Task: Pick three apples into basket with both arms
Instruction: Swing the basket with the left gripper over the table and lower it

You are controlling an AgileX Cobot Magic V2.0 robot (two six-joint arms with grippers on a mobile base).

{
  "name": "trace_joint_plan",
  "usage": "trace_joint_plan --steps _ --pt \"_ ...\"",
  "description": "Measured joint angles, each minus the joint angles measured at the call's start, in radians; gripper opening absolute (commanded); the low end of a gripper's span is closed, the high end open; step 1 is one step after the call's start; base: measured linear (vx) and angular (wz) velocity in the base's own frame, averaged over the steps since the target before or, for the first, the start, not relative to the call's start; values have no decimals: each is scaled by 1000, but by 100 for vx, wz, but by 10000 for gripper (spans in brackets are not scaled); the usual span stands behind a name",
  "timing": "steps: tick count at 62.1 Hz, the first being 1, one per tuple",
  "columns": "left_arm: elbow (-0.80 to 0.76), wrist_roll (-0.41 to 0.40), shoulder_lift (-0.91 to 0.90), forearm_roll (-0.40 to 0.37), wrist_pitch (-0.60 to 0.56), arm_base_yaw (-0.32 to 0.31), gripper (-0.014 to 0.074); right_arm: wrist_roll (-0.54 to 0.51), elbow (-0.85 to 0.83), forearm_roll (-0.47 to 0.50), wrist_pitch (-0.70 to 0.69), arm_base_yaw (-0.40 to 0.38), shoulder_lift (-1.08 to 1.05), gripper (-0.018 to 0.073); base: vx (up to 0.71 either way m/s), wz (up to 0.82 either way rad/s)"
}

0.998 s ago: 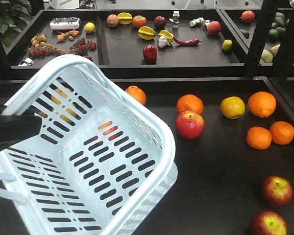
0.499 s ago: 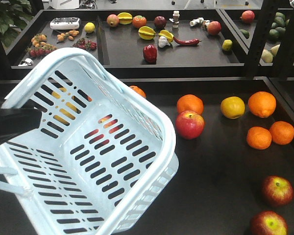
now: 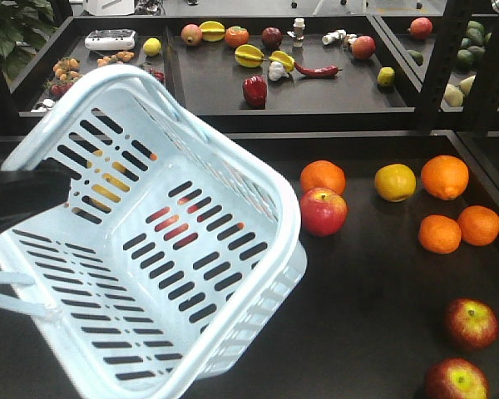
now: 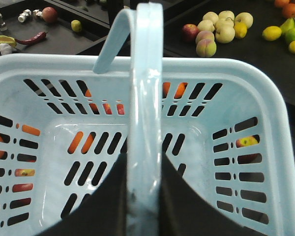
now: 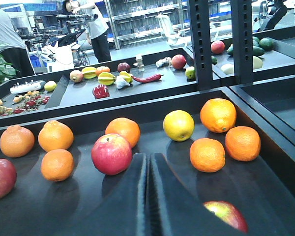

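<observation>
Held item: pale blue slotted plastic basket [image 3: 289,237], off the surface and tilted, its open mouth facing up and toward the front camera, over the left half of the black shelf tray [image 3: 374,283]. The left black gripper [image 4: 143,160] is clamped on the basket's pale blue loop handle [image 4: 146,93], one finger on each side of the bar and pressed against it. In the front view this gripper shows only as a black mass at the basket's left rim. Red and orange fruit shows through the floor and side slots; it lies beneath the basket. The apples lie on the tray. One pinkish-red round apple [image 3: 322,211] is just right of the basket's rim, directly in front of a round orange [image 3: 323,176]. A darker red apple with a yellow patch [image 3: 471,322] and a second darker red apple [image 3: 456,381] lie close together near the front right corner, well apart from the basket. The right black gripper [image 5: 148,157] hangs low over the tray, fingers closed together, nothing between them. It points between the pinkish-red apple and a yellow round fruit [image 5: 178,125]. Three more oranges [image 3: 444,176] sit further right.
</observation>
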Motion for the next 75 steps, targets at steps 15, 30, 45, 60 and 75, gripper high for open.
trace_joint_plan --steps 15,30,45,60,75 --pt "0 31 95 -124 -65 0 -6 0 0 0 0 0 0 -5 0 0" --pt "-51 171 308 -159 -5 0 -6 0 0 0 0 0 0 -5 0 0" --pt "-265 338 520 -175 74 0 -6 0 0 0 0 0 0 -5 0 0" --pt "-467 453 777 -225 247 0 -6 0 0 0 0 0 0 -5 0 0" --pt "-595 521 1005 -273 354 -2 -6 0 0 0 0 0 0 -5 0 0"
